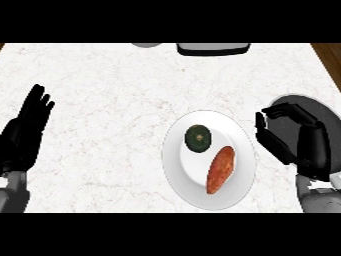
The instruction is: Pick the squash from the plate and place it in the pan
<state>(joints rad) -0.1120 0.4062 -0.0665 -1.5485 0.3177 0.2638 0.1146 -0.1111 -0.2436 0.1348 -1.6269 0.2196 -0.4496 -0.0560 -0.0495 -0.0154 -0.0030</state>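
A white plate point(195, 192) lies on the marble counter right of centre. On it sit a round dark green squash point(198, 138) at the upper left and an orange sweet potato point(220, 170) lying lengthwise below it. A dark pan point(333, 121) lies at the right edge, partly covered by my right hand point(303, 140). That hand hovers just right of the plate, its fingers relaxed and slightly bent, holding nothing. My left hand point(24, 132) rests open near the left edge, fingers up.
At the far edge of the counter stand a pale rectangular object with a dark rim point(211, 48) and part of a grey round thing point(146, 44). Wooden floor shows past both upper corners.
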